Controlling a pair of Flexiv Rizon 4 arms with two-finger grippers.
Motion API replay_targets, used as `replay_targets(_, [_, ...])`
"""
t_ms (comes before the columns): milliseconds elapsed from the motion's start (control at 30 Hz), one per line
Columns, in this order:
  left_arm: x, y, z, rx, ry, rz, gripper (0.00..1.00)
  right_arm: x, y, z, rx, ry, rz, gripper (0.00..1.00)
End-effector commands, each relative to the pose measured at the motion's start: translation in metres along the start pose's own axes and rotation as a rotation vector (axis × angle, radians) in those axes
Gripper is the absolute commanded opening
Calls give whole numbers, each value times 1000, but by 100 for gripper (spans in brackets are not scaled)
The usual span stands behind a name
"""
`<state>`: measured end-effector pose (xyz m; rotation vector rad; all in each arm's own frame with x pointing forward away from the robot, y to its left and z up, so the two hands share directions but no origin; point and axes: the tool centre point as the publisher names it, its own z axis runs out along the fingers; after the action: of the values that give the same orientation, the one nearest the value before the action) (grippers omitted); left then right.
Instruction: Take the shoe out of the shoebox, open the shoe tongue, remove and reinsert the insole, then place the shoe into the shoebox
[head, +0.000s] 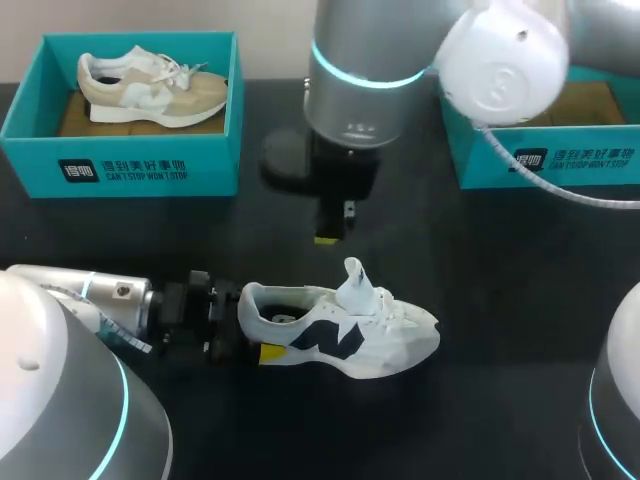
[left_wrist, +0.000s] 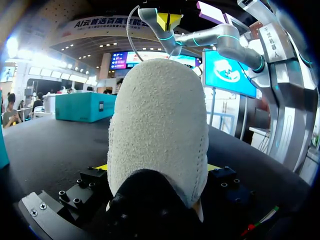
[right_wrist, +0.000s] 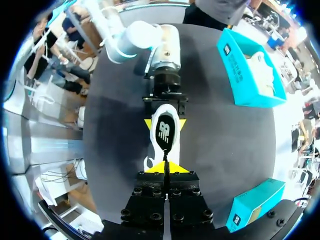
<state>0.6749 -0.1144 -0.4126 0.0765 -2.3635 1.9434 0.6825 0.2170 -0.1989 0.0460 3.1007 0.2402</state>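
Observation:
A white shoe (head: 345, 330) with a navy side mark stands upright on the black table, toe to the right. My left gripper (head: 255, 342) is shut on its heel (left_wrist: 160, 130), one yellow tip on each side. In the right wrist view the dark insole (right_wrist: 164, 131) lies inside the shoe and the white tongue (right_wrist: 150, 161) stands up. My right gripper (head: 330, 232) hangs above the shoe's opening, shut and empty, its yellow tips (right_wrist: 165, 168) pressed together. It is apart from the shoe.
A teal shoebox (head: 120, 165) at the back left holds a beige shoe (head: 150, 88). A second teal shoebox (head: 545, 155) stands at the back right, partly hidden by my right arm. Bare black table lies in front of and to the right of the white shoe.

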Motion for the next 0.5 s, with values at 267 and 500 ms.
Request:
replay_targets(267, [-1, 3, -2, 0, -2, 0, 0, -1, 10, 2, 37, 1, 4, 0])
replay_targets(500, [-1, 3, -2, 0, -2, 0, 0, 9, 39, 20, 68, -7, -87, 0])
